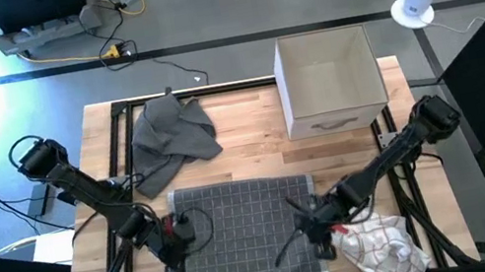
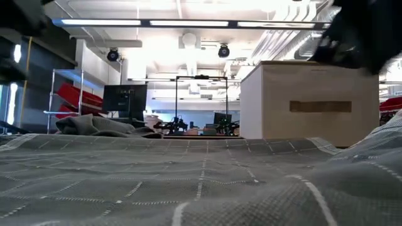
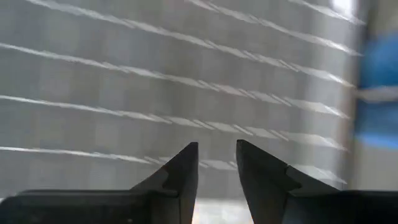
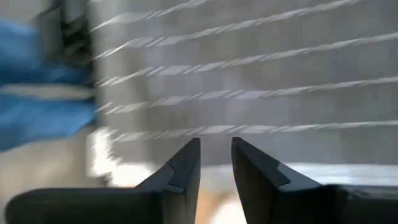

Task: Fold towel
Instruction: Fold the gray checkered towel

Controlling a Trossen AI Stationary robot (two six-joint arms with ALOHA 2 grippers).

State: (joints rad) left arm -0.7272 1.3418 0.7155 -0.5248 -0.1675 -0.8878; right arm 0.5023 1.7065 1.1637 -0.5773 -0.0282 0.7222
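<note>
Can't make out any readable text from my end. The cardboard box (image 2: 311,100) has a handle, the towel (image 1: 239,232) just gridlines, no lettering.

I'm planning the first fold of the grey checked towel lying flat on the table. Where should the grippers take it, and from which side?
Probably at its two near corners: the grey checked towel lies flat, with the left gripper at its left edge and the right gripper at its right edge. Come in low from outside each edge, fingers straddling the hem.
</note>
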